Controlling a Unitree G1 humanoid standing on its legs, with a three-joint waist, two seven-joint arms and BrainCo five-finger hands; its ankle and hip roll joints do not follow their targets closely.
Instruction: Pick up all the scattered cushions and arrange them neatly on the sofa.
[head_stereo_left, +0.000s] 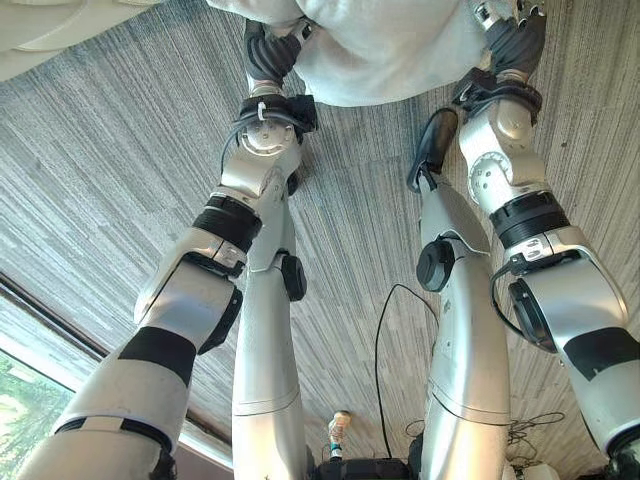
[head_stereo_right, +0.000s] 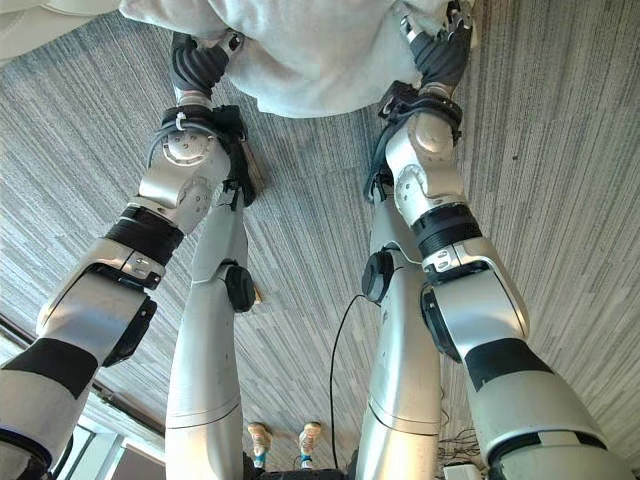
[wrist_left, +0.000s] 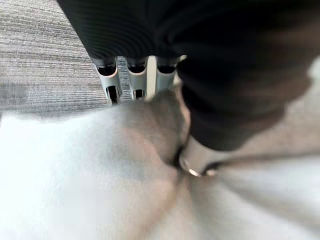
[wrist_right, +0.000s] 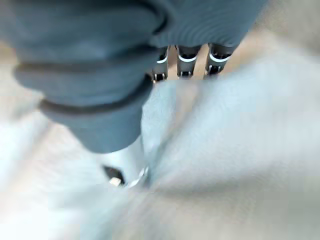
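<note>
Grey striped carpet (head_stereo_left: 120, 170) lies beneath a white cushion (head_stereo_left: 390, 50); left hand (wrist_left: 195, 160) and right hand (wrist_right: 125, 165) both pinch its fabric, a cream sofa edge (head_stereo_left: 50, 35) nearby.

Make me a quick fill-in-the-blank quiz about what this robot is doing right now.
1. The robot grips one white ____ with both hands.
2. The left hand and right hand pinch its ____ between thumb and fingers.
3. Below the cushion lies grey striped ____.
4. A pale ____ edge shows at the left eye view's upper left.

Missing words: cushion; fabric; carpet; sofa
</note>
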